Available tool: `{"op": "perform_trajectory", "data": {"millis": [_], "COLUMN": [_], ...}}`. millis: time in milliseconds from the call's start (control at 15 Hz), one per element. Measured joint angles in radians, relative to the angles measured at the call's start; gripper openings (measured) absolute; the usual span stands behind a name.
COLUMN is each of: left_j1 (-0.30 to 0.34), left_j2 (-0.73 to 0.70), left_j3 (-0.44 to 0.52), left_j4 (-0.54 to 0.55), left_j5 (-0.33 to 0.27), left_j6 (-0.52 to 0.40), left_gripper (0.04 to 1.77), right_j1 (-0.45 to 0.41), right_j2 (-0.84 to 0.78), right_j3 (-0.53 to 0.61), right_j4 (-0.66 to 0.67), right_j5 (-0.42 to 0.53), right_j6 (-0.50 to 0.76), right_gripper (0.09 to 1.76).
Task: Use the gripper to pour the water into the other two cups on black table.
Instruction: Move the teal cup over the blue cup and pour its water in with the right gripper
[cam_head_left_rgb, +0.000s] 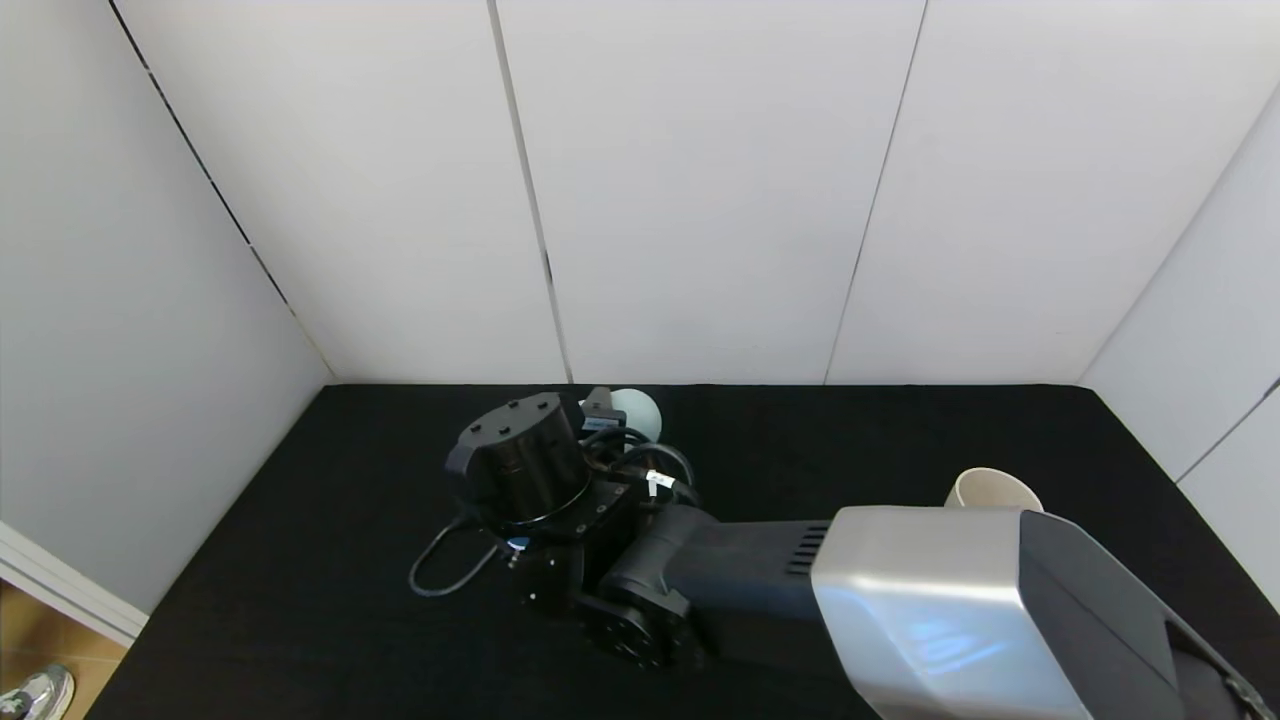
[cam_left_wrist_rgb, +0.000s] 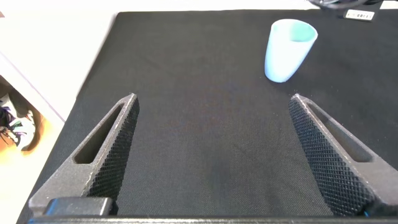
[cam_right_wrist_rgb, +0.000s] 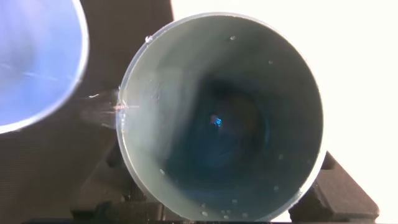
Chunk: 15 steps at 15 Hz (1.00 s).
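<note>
My right gripper (cam_head_left_rgb: 605, 418) is shut on the pale teal cup (cam_head_left_rgb: 637, 411) at the back middle of the black table (cam_head_left_rgb: 300, 520) and holds it tipped over. In the right wrist view the teal cup's dark, wet inside (cam_right_wrist_rgb: 221, 118) fills the picture. A thin trickle of water (cam_right_wrist_rgb: 102, 109) leaves its rim toward the light blue cup (cam_right_wrist_rgb: 31, 56) close beside it. The light blue cup also stands upright in the left wrist view (cam_left_wrist_rgb: 289, 50); in the head view my right wrist hides it. The cream-white cup (cam_head_left_rgb: 990, 489) stands upright at the right. My left gripper (cam_left_wrist_rgb: 212, 98) is open and empty over bare table.
White walls (cam_head_left_rgb: 700, 200) close the table at the back and both sides. The table's left edge (cam_left_wrist_rgb: 93, 74) drops to the floor. My right arm (cam_head_left_rgb: 900, 600) reaches across the front right of the table, and its looped cable (cam_head_left_rgb: 440, 570) hangs beside the wrist.
</note>
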Motion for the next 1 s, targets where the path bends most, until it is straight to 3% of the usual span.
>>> {"op": "perform_trajectory", "data": {"millis": [467, 1000], "left_j1": [0.000, 0.000], "left_j2": [0.000, 0.000], "left_j3": [0.000, 0.000], "left_j4": [0.000, 0.000], "left_j5": [0.000, 0.000], "left_j6": [0.000, 0.000], "left_gripper": [1.72, 1.72], "right_j1": [0.002, -0.001], "right_j2": [0.040, 0.112], "right_j3": [0.002, 0.003], "right_j4": [-0.174, -0.564], "right_j5": [-0.072, -0.075], "right_j6": [-0.190, -0.538], "right_gripper": [1.19, 1.19]}}
